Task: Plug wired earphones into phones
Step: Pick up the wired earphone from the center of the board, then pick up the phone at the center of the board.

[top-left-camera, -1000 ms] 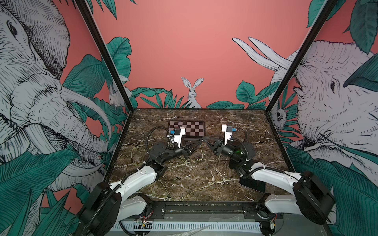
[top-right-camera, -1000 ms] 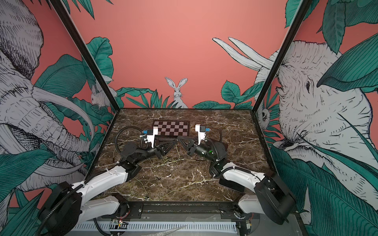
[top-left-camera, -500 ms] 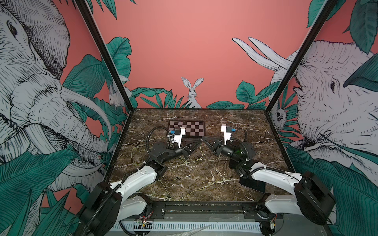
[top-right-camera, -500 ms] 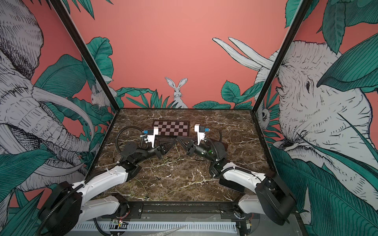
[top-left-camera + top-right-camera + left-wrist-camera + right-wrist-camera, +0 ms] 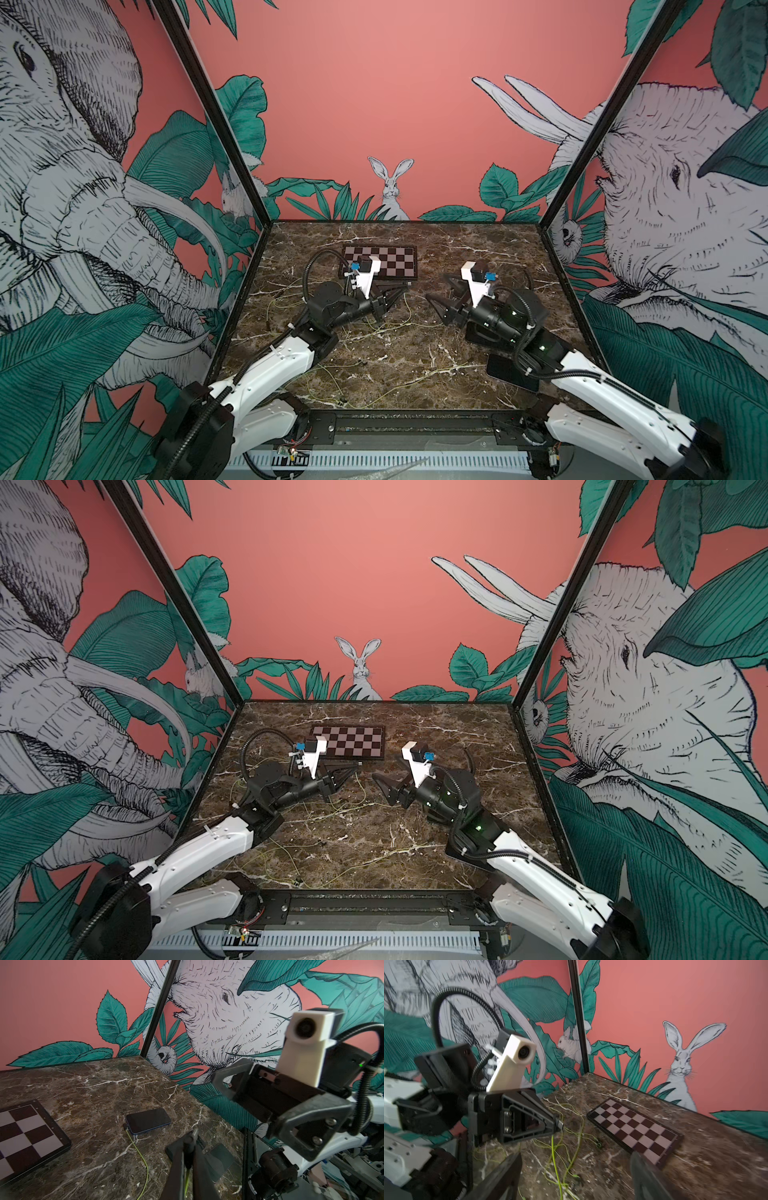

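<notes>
Thin yellow-green wired earphones (image 5: 374,328) lie tangled on the marble table between the arms. My left gripper (image 5: 405,284) is shut on a small dark plug (image 5: 194,1133) that sticks out past its tips, its cord (image 5: 553,1153) hanging down to the table. My right gripper (image 5: 440,291) faces it a short way off, open and holding nothing (image 5: 575,1157). One of the phones (image 5: 148,1120) lies flat with a cord (image 5: 143,1159) running from its end. Another phone (image 5: 220,1155) lies beyond my left fingertips. In a top view a phone (image 5: 509,374) shows partly under my right arm.
A black-and-white checkerboard plate (image 5: 386,262) lies at the back middle of the table. Loose cords (image 5: 332,870) trail toward the front edge. Painted walls close in the left, back and right sides.
My right gripper has opened wide and drawn back to the right, away from my left gripper. My left gripper has finished shutting on the plug.
</notes>
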